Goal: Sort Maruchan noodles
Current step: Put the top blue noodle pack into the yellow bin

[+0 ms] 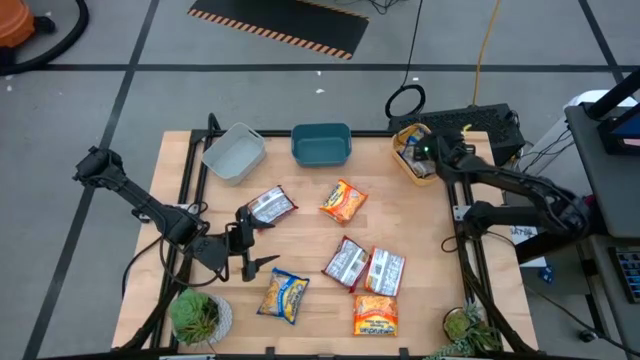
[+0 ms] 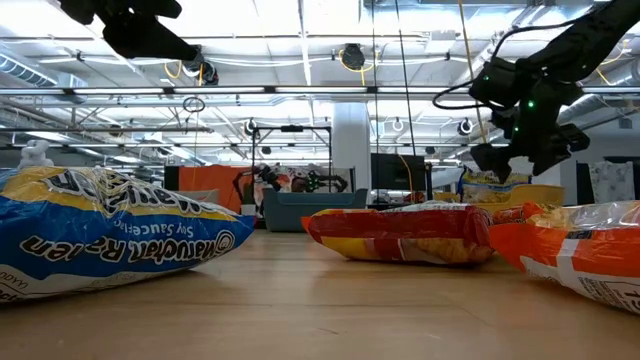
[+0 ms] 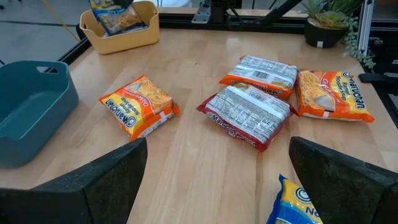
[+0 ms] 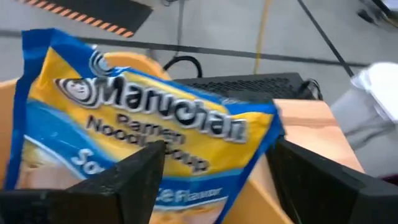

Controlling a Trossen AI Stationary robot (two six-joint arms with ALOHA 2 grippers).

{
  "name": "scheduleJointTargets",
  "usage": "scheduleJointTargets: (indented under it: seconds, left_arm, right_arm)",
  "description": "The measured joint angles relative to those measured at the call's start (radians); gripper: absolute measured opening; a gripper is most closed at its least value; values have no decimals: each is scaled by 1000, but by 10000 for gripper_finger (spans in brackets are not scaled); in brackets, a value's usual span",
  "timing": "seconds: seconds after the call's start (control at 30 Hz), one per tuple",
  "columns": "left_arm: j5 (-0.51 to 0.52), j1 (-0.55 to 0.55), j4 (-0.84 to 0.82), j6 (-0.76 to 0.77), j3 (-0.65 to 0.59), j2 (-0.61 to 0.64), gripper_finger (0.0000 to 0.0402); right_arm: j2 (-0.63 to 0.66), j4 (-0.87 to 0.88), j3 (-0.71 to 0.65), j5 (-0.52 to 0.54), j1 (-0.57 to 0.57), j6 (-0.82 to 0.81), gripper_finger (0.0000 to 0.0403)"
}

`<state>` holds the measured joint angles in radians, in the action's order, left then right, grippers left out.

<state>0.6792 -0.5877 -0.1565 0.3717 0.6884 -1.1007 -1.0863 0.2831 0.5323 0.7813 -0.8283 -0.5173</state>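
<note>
Blue-and-yellow packet (image 4: 149,134) in yellow tub (image 1: 408,160), legible only between right pincer's (image 4: 214,180) spread, empty fingers

1. The yellow and blue noodle packet (image 4: 149,143) fills the right wrist view — its lower part is cut off by the picture's edge and by the right claw's dark fingers (image 4: 134,186).
2. The yellow tub (image 1: 412,152) is partly hidden under the right arm in the high view; how many packets lie inside cannot be told.
3. In the low view the nearest blue packet (image 2: 110,235) and orange packet (image 2: 575,250) are cut off at the sides.
4. The teal tub (image 3: 31,112) is cut off at the left wrist picture's edge.
</note>
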Motion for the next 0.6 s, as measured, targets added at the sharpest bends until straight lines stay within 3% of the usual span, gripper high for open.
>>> scheduleJointTargets:
  seconds: [0.13, 0.6]
  left_arm:
    - [0, 0, 0, -6, 0, 0, 395]
    - [0, 0, 0, -2, 0, 0, 395]
  right_arm:
    - [2, -63, 0, -19, -28, -39, 305]
    - [2, -13, 0, -51, -27, -18, 304]
